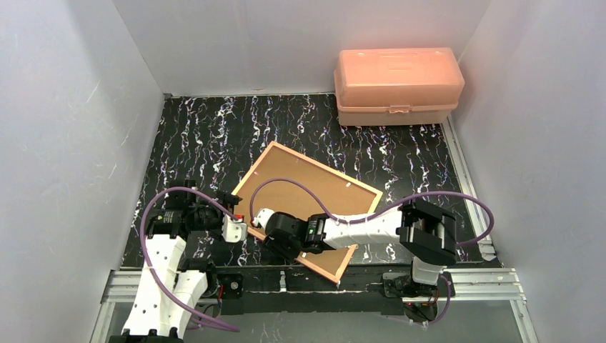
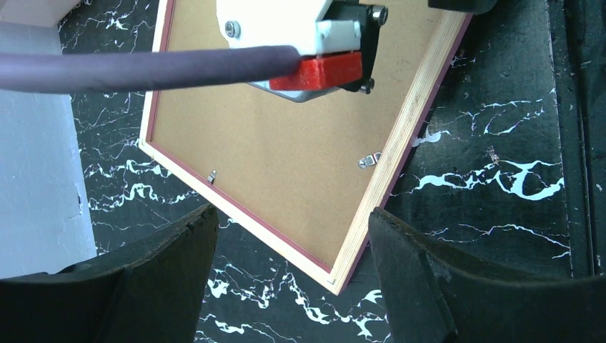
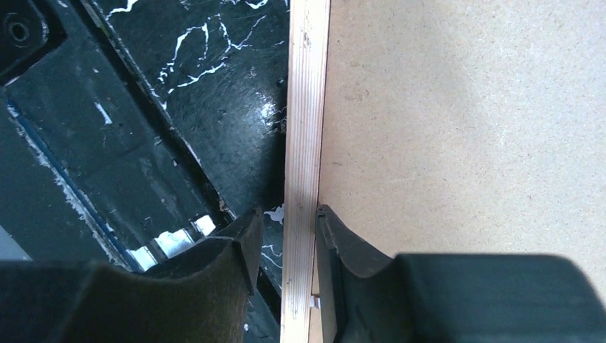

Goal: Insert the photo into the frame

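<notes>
Frame (image 3: 304, 107) rail of pale grained wood inside right hand (image 3: 287, 220)

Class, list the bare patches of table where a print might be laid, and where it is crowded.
Bare table lies between the frame and the far and left walls, and right of the frame, nearer than the peach box. Crowded: the frame's near-left corner, where the left gripper and right gripper sit.
</notes>
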Available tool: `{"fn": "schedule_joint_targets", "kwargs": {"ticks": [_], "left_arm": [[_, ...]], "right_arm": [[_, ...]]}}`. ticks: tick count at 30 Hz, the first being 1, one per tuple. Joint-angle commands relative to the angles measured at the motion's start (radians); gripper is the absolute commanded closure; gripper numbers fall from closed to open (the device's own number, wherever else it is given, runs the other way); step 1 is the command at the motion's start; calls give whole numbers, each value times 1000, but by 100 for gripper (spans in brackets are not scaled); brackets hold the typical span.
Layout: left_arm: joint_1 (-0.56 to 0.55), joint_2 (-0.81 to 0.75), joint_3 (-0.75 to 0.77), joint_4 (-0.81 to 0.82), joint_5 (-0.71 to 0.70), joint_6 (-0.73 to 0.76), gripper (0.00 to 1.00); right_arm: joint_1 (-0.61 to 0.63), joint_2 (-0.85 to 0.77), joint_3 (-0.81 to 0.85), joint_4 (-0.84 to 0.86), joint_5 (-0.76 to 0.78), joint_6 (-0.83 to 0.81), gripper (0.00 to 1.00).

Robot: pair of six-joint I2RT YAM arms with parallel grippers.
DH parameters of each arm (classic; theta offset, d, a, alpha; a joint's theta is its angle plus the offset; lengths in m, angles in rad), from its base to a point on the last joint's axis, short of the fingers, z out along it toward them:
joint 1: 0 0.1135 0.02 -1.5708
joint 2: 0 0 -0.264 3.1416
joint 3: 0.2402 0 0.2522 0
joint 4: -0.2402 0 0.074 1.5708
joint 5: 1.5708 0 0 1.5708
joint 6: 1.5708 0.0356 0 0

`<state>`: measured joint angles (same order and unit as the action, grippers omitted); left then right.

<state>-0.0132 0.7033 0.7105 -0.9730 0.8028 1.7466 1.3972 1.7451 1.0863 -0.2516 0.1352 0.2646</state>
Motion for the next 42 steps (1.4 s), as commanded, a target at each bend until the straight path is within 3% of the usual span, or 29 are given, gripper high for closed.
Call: {"fn": "schedule_joint_targets", "kwargs": {"ticks": [1, 6, 10, 15, 24, 33, 42], "left_arm": [[4, -1, -15, -29, 39, 7, 25], [4, -3, -17, -27, 51, 2, 25], [4, -5, -29, -23, 55, 2, 25], [4, -13, -74, -12, 61, 33, 25], [4, -83, -189, -11, 64, 221, 20], [4, -164, -318, 340, 127, 201, 22], [4, -47, -321, 380, 125, 325, 28]], "right_arm": [[8, 29, 5, 33, 14, 13, 61], [9, 29, 3, 30, 29, 10, 75], [8, 11, 29, 2, 47, 2, 98], [-4, -53, 109, -65, 55, -18, 99], [-61, -162, 174, -94, -33, -15, 99], [-68, -167, 216, -101, -80, -4, 99], [-80, -164, 258, -113, -123, 3, 99]]}}
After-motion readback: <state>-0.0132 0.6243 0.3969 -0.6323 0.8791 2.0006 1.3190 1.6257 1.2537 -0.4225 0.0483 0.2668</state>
